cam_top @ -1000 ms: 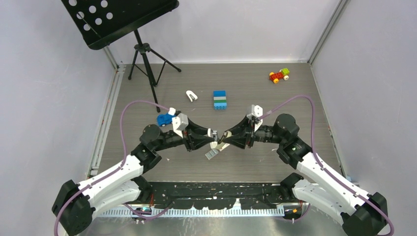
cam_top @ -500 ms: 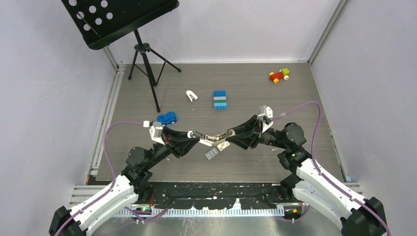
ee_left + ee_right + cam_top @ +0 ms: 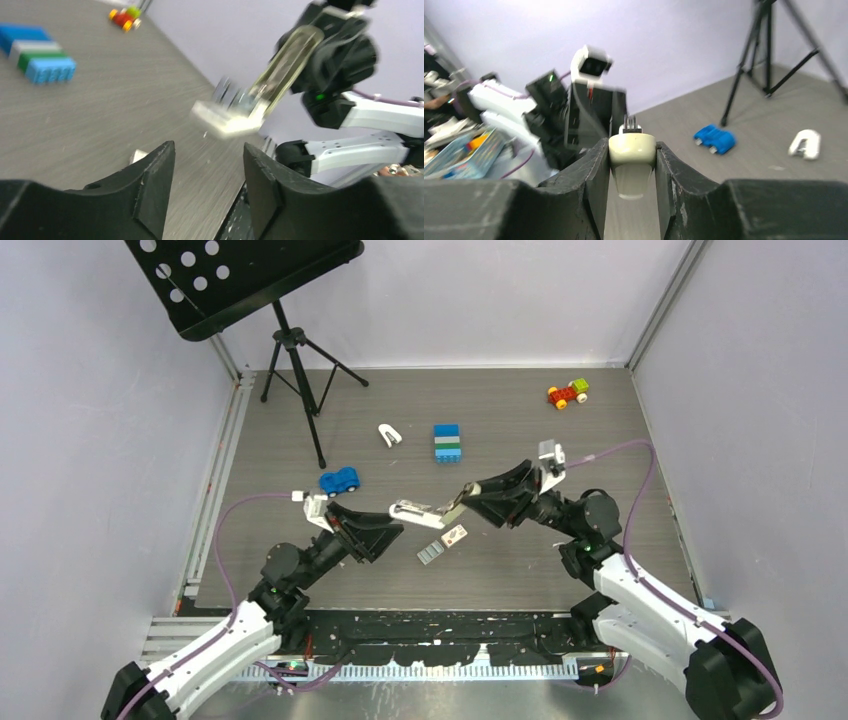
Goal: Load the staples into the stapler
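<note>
From above, the right gripper (image 3: 463, 496) pinches the stapler (image 3: 420, 510) by one end, its long axis pointing at the left gripper (image 3: 397, 530). The staples (image 3: 430, 554) lie flat on the table beneath, nearer the left arm, beside a box (image 3: 454, 535) whose contents are hidden. Left wrist: fingers spread, empty; the stapler ahead is blurred, possibly hinged open. Right wrist: fingers clamp its beige end.

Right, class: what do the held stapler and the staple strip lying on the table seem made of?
The stapler looks like plastic: matte beige-and-white shell, rounded moulded-looking end. The staples are probably metal: a flat silvery-grey strip, though too small to be sure.
</note>
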`<action>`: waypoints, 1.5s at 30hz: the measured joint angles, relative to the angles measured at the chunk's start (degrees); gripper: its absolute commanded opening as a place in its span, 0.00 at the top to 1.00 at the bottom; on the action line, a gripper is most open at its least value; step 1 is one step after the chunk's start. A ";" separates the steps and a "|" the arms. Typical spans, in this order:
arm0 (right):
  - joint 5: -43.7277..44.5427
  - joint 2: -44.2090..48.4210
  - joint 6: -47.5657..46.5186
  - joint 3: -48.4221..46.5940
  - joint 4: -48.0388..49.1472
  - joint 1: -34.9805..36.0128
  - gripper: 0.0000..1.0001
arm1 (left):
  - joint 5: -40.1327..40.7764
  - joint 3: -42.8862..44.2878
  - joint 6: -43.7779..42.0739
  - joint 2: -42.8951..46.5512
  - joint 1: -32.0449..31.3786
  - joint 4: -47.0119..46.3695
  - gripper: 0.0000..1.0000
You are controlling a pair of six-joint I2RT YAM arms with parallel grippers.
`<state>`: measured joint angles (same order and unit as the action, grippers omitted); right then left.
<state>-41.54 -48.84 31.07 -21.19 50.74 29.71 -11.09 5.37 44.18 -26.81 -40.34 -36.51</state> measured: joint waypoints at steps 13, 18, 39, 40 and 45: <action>3.50 0.63 -3.67 -2.54 -2.64 -3.56 1.00 | 1.27 6.71 -10.34 5.05 0.98 24.41 0.19; 0.68 1.09 -7.89 -4.46 -9.94 -3.58 1.00 | 0.28 17.07 -20.09 6.05 0.98 33.66 0.09; -14.03 -2.29 -6.45 -4.85 -5.73 -3.58 1.00 | -26.75 42.84 -51.17 -30.38 -3.26 49.13 0.05; -14.32 -2.29 -6.43 -4.85 -5.68 -3.58 1.00 | -26.93 43.01 -51.98 -31.12 -3.69 49.18 0.07; -15.17 -2.25 -6.25 -4.85 -5.44 -3.58 1.00 | -27.15 43.76 -54.34 -34.40 -5.33 49.27 0.26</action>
<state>-56.71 -51.09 24.82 -26.04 45.30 26.13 -38.24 49.12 -10.15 -61.21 -45.67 12.75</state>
